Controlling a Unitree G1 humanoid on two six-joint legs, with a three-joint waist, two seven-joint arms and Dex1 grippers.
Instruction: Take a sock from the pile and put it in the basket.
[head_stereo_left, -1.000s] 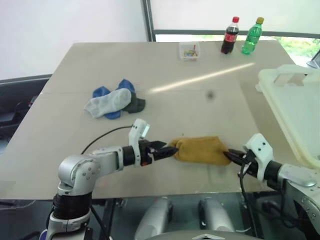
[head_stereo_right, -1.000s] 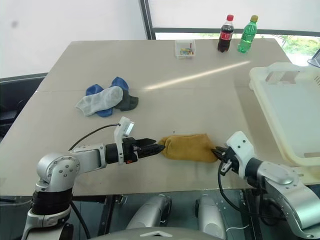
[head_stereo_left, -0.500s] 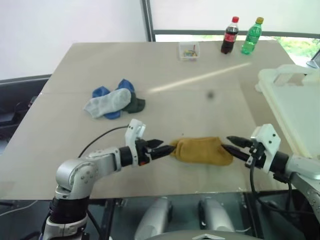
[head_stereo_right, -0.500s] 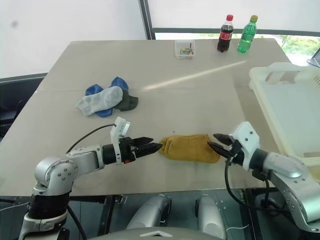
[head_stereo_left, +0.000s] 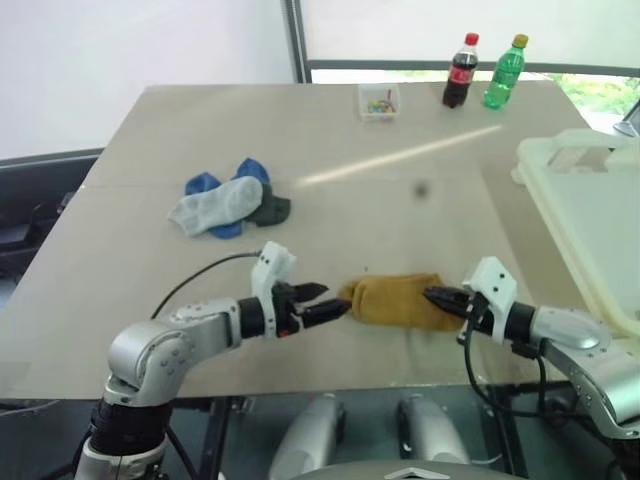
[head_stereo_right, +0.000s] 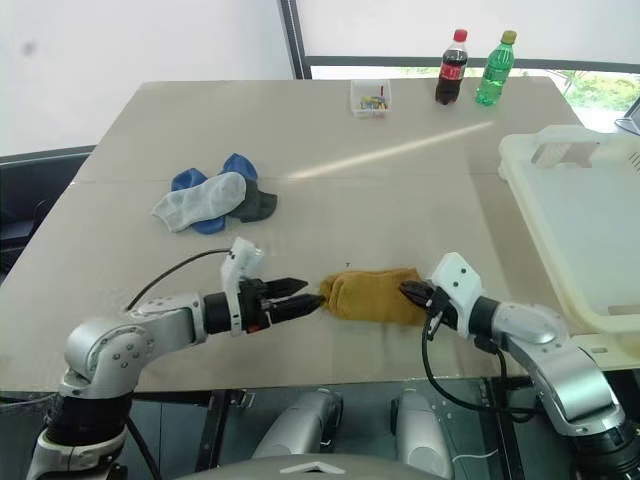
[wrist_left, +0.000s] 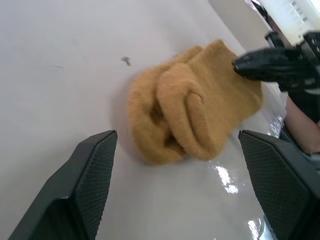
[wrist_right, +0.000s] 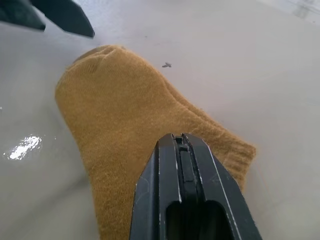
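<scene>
Sock (head_stereo_left: 394, 300) lies on the surface, right pincer (head_stereo_right: 412, 292) clamped together at its 3 o'clock edge, left pincer (head_stereo_left: 335, 303) apart at 9; confirm fabric is caught before lifting toward the basket (head_stereo_right: 575, 215).

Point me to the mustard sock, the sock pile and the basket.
mustard sock (head_stereo_left: 392, 301), left eye view, middle of its body.
sock pile (head_stereo_left: 222, 205), left eye view, the grey sock on top.
basket (head_stereo_right: 540, 148), right eye view, rim by the handle.
</scene>
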